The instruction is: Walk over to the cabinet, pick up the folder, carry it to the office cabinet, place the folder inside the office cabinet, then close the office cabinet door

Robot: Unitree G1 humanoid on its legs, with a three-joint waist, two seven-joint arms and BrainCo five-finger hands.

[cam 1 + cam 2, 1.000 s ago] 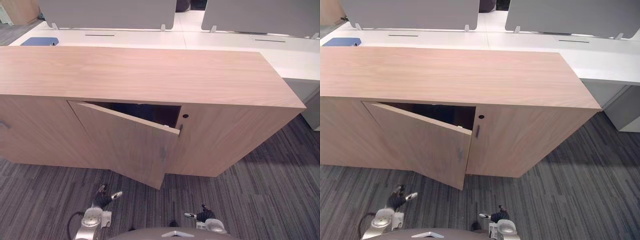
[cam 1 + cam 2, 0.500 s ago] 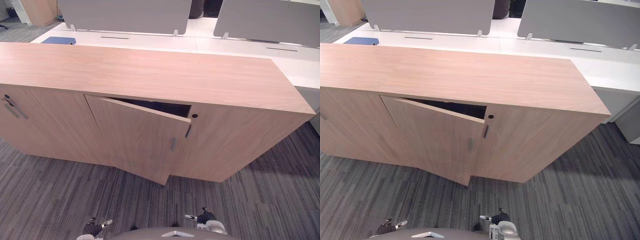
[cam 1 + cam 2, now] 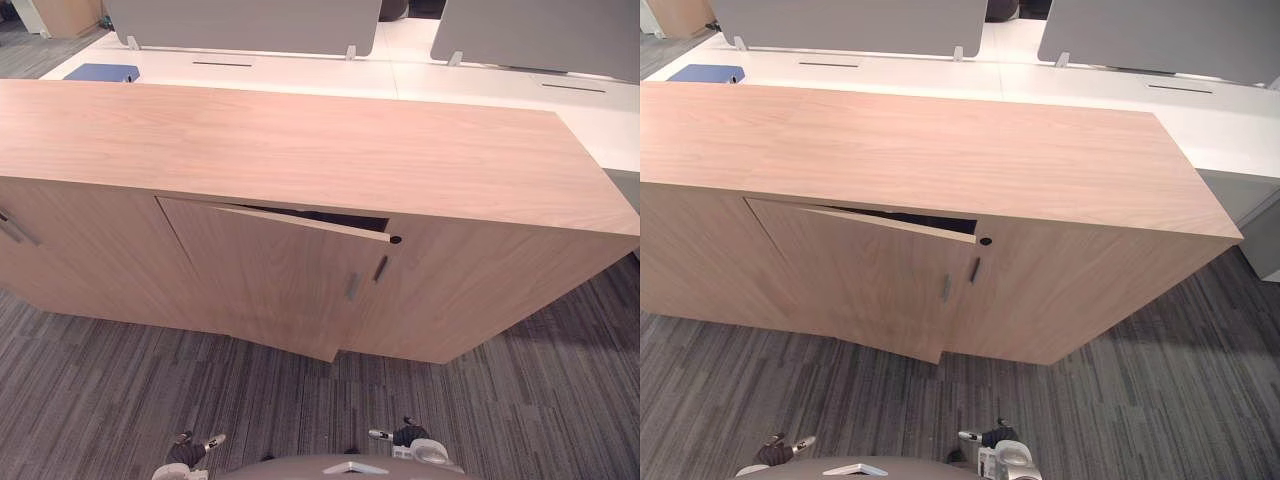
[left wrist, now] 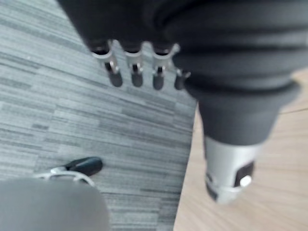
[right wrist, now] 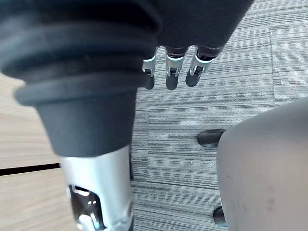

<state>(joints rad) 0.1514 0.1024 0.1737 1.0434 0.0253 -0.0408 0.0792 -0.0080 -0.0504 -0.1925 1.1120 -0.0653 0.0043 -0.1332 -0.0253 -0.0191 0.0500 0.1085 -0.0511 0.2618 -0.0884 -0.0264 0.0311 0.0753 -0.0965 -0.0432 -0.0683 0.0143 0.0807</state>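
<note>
On the office cabinet (image 3: 300, 150), the door (image 3: 270, 280) had been swung in from wide open, and just a thin dark gap (image 3: 345, 218) was left, so the closing was judged nearly done. Nothing was held in the left hand (image 4: 136, 72) or right hand (image 5: 172, 77), fingers loose; the folder was thought hidden inside.

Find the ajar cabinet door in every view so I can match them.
Left eye view: ajar door, centre, under the cabinet top.
Right eye view: ajar door, left of centre.
Left wrist view: wood panel; cannot tell whether it is the door.
Right wrist view: wood panel with a dark seam; same doubt.
Shared landmark: round keyhole beside the door's upper free corner, both eye views.
</note>
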